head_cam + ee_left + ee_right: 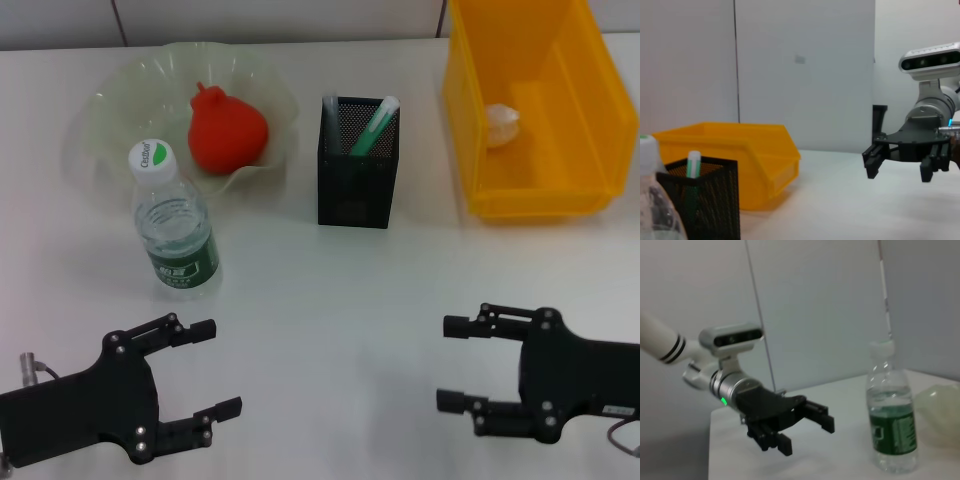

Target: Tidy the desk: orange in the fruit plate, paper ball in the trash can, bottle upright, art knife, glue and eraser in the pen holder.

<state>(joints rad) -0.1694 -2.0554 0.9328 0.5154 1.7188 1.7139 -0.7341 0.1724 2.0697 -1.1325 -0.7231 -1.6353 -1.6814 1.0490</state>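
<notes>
Left pincer (208, 368) and right pincer (452, 362) hover spread, empty, over the table (330, 300). The bottle (176, 222) stands upright beside the fruit plate (110, 110); light, slippery, best gripped mid-body.

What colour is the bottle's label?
Dark green, on the bottle; the right wrist view shows it best.

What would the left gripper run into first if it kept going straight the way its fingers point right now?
Most likely the right gripper. The left gripper is open, empty, low over the table, its fingers pointing across toward the robot's right. The left wrist view shows the right gripper ahead, though slightly off-centre, so it might pass beside it.
</notes>
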